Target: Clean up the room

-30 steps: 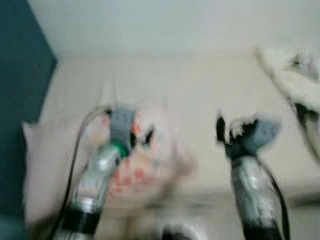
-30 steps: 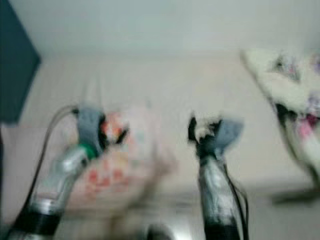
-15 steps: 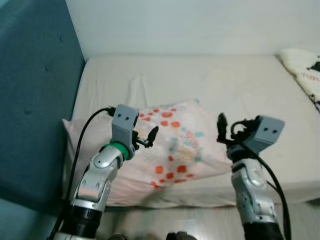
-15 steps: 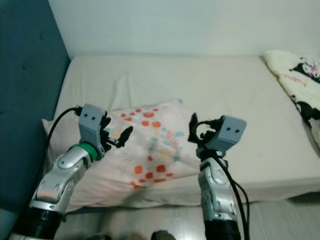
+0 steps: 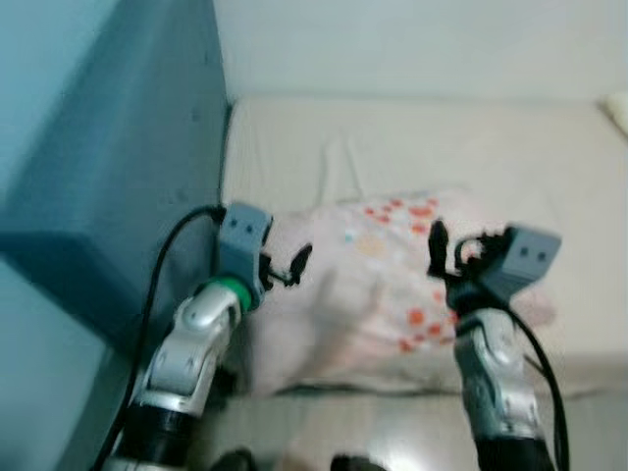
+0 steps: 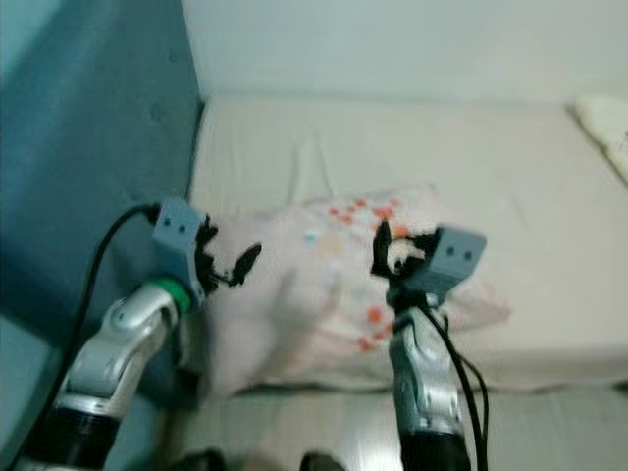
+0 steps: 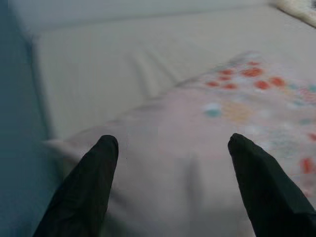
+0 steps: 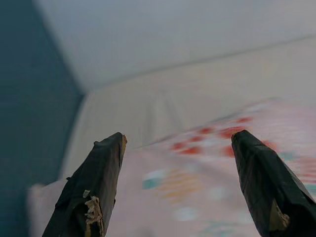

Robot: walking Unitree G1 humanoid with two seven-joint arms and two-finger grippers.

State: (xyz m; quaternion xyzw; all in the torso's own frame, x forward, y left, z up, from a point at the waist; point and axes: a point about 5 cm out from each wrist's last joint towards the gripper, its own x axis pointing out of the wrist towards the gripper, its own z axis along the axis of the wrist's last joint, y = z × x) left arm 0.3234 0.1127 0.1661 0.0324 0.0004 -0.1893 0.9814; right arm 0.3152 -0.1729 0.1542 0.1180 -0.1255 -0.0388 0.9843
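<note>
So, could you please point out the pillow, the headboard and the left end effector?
pillow (image 5: 392,270), left eye view, patterned top.
headboard (image 5: 118,196), left eye view, teal side face.
left end effector (image 7: 173,168), left wrist view, midway between fingertips.

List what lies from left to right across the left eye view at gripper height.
Teal headboard → left gripper → floral pillow → right gripper → bare mattress.

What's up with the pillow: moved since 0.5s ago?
No. The pillow still lies below the sheet crease beside the headboard; only the camera turned.
</note>
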